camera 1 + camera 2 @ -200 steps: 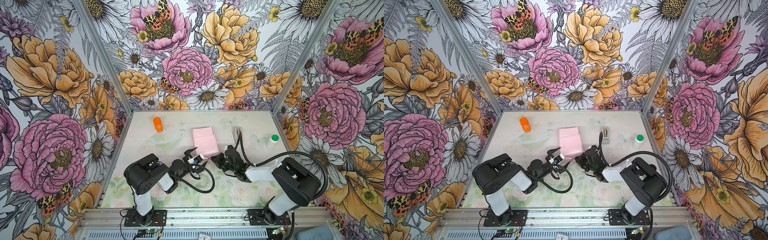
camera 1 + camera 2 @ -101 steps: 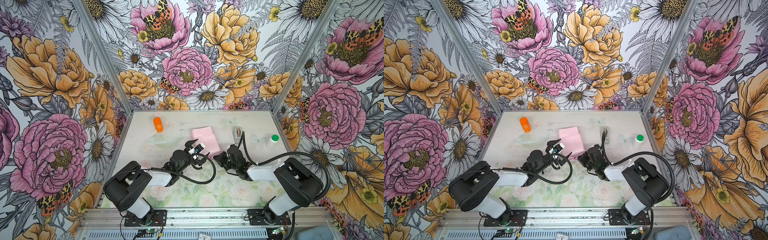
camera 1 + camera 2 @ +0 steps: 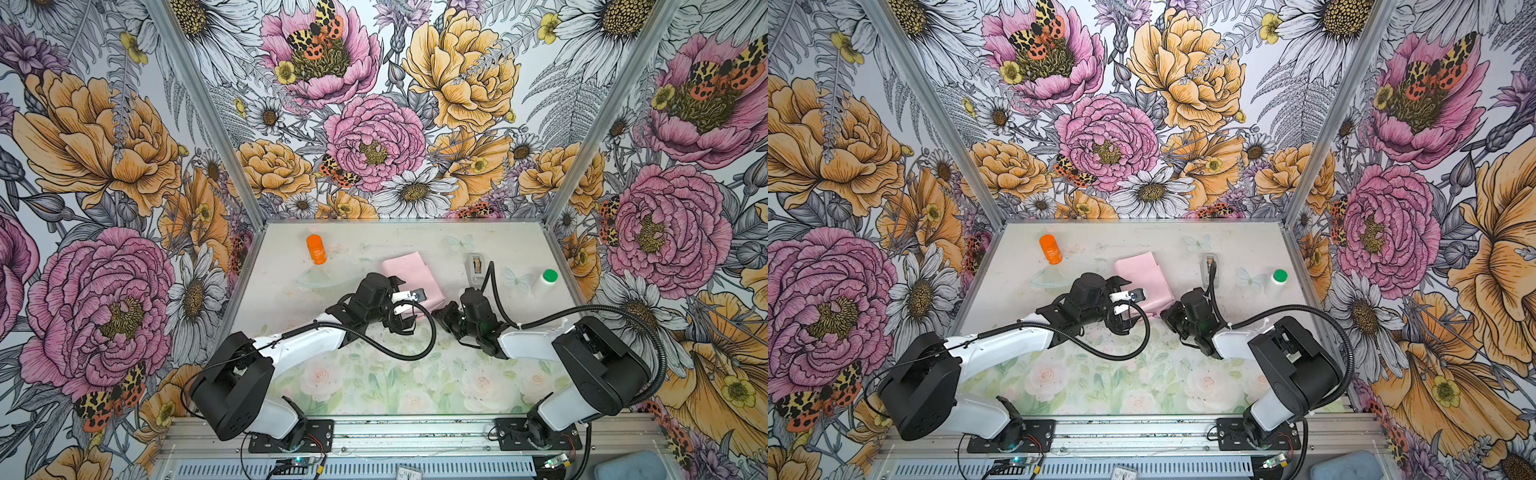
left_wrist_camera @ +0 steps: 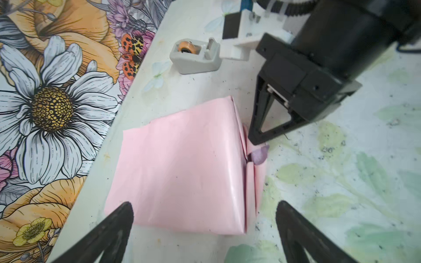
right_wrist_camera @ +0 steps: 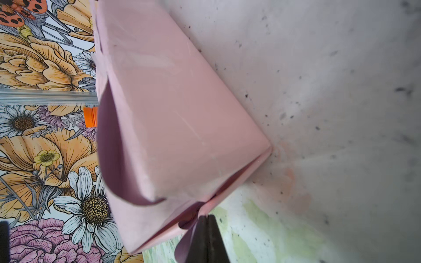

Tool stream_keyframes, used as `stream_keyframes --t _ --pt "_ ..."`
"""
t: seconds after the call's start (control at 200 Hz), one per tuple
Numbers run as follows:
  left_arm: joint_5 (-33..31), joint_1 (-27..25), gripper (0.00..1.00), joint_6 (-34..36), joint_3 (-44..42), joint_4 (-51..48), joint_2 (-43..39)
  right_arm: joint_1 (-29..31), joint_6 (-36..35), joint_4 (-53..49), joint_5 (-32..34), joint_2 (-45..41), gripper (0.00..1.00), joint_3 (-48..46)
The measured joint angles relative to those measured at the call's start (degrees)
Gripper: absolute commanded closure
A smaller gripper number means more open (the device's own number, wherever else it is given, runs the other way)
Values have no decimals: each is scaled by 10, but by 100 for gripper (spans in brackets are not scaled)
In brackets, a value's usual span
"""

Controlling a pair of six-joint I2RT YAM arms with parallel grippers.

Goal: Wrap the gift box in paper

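Right hand (image 5: 206,219) tight on paper (image 5: 170,113) flap; left hand (image 4: 204,205) wide apart.

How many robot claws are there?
2. The left gripper hangs open at one edge of the pink folded paper. The right gripper is shut on a purple flap of the paper at its corner. None seem hidden.

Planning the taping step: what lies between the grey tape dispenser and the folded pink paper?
Only bare table, seen in the left wrist view. The tape dispenser and paper stand apart; the right gripper is beside that stretch.
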Motion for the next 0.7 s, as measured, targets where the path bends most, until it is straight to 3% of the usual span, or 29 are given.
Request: stream_keyframes --t 0.24,0.7 --pt "-62 -43 1 17 1 2 49 0 0 -3 -4 0 100 0" --pt "-130 -48 1 -44 6 16 108 -3 -1 -6 -5 0 100 0"
